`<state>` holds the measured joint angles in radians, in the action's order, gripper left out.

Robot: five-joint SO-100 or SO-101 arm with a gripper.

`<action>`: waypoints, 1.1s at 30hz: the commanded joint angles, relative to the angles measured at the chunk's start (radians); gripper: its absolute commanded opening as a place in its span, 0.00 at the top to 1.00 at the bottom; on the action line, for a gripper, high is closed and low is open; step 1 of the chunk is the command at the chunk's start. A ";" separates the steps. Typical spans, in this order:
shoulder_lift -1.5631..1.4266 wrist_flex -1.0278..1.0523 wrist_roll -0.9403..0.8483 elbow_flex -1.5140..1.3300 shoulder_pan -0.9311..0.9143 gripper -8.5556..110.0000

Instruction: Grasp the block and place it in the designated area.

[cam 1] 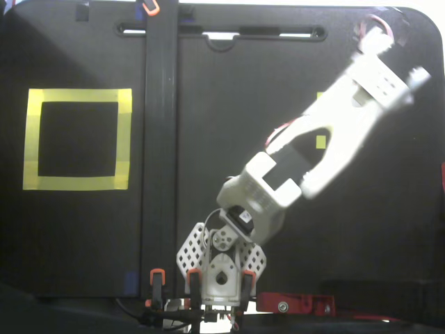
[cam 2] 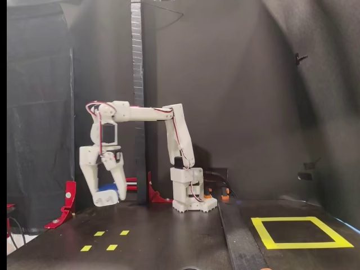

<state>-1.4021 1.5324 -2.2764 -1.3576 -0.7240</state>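
Observation:
In the side fixed view my gripper [cam 2: 111, 195] hangs well above the table at the left, shut on the small dark-blue block [cam 2: 107, 187], which shows between the white fingers. In the fixed view from above, the blurred forearm and wrist [cam 1: 375, 76] reach to the upper right and hide both the jaws and the block. The designated area, a large square of wide yellow tape [cam 1: 76, 96] with a black inside, lies at the left of that view. In the side view the designated area's tape [cam 2: 264, 233] lies at the right, far from the gripper.
Small yellow tape squares [cam 2: 99, 233] mark the floor below and in front of the gripper; one [cam 1: 320, 142] shows beside the arm from above. A tall black post [cam 2: 136, 84] stands beside the arm's base [cam 2: 188, 197], and a raised black strip [cam 1: 160, 139] separates the arm's side from the taped square. A red clamp [cam 2: 67, 201] sits at the left.

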 commanded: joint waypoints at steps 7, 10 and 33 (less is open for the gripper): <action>-0.094 0.025 0.296 0.034 0.268 0.76; -0.097 0.025 0.413 0.029 0.373 0.76; -0.057 0.017 1.144 0.023 1.155 0.76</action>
<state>-1.4358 1.5509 -1.1704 -1.3576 0.3743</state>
